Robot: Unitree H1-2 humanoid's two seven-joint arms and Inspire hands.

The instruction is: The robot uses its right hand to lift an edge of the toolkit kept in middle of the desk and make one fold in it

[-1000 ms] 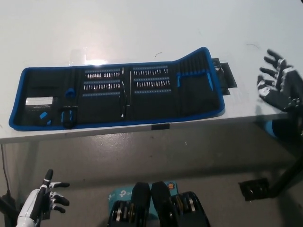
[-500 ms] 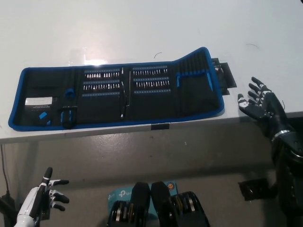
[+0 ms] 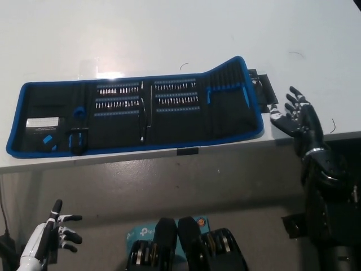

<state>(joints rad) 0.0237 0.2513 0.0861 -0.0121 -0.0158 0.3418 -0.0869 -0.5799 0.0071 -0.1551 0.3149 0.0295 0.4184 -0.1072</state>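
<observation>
Toolkit (image 3: 135, 116), a long black roll-up case edged in blue, lies fully unrolled and flat across the middle of a pale counter (image 3: 169, 39), close to the counter's near edge. Its inner panels hold rows of small silver bits in the centre, a few blue tools, and a white label near its left end. Its right end rises slightly, and a black strap (image 3: 264, 90) sticks out from that end onto the counter.

Right hand (image 3: 296, 117), black, is just beside the toolkit's right end, near the strap, at the counter's near edge. Its fingers are spread apart and it holds nothing. Whether it touches the counter cannot be told. Its black arm runs down to the lower right.

Left hand (image 3: 53, 231), white with dark fingertips, rests low at the lower left, well below the counter edge, fingers apart and empty. Grey floor shows beneath the counter.
</observation>
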